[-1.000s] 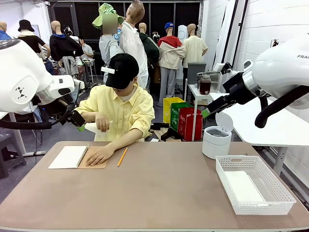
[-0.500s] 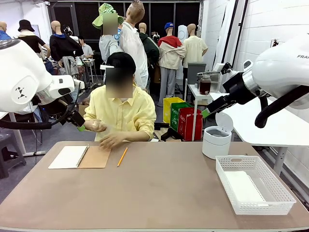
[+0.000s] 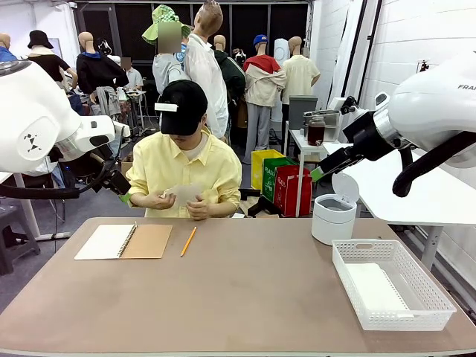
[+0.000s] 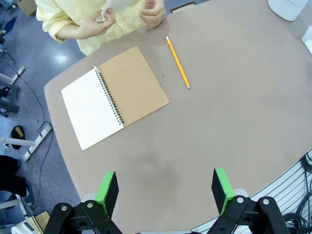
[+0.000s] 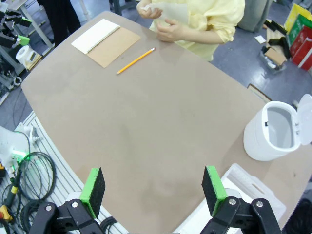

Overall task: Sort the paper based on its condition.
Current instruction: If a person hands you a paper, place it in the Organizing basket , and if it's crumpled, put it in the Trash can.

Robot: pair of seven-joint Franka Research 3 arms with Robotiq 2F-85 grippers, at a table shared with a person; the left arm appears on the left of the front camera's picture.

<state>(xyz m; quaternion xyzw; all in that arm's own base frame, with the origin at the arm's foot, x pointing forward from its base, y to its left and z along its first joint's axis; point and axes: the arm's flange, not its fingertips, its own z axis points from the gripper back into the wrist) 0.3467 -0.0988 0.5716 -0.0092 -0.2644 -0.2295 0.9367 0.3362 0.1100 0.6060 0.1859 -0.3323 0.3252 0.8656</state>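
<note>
Paper (image 3: 184,195), held by the person (image 3: 195,165): light, limp, tearable; pinch one edge. Left gripper (image 4: 165,190), right gripper (image 5: 152,189): fingers wide apart, empty.

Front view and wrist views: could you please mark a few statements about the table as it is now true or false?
1. The person holds a paper sheet off the table. True.
2. The notebook is closed. False: it lies open, with a white page beside the brown cover.
3. The pencil lies inside the basket. False: it lies on the table beside the notebook.
4. The lid of the white bin stands open. True.
5. The left gripper and the right gripper are open, holding nothing. True.
</note>
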